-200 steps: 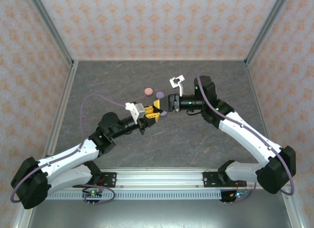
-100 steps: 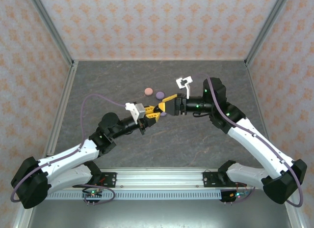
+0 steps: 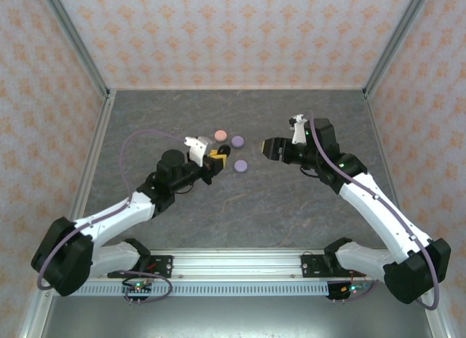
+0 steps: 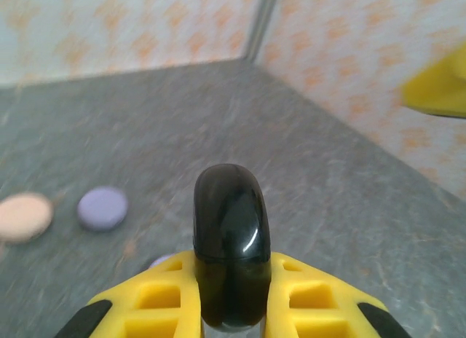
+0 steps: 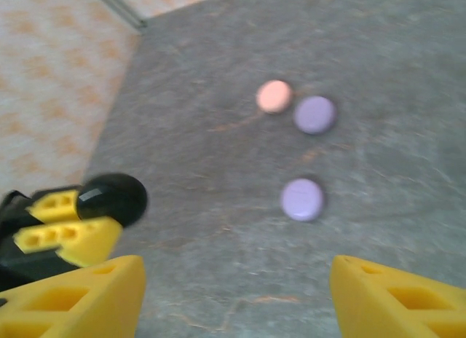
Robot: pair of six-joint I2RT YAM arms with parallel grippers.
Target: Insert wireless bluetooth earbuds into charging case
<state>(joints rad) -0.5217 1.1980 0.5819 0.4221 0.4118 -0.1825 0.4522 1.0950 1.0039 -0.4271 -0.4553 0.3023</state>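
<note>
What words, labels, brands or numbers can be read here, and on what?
None readable. The black case, shut in the left end effector, is plain and glossy; the pink disc and lilac discs look unmarked, though blurred; the wallpaper bears only ornament.

Table (image 3: 306, 214): dark grey top, stone-veined, matte. Three small discs lie flat on it, left of centre, in middle depth. Farthest back: pink round case (image 3: 220, 136). Just beside it on right, narrow gap between: lilac round case (image 3: 237, 141). Nearer to arm bases, apart from that pair: second lilac round case (image 3: 241, 166). All three closed, none stacked.
</note>
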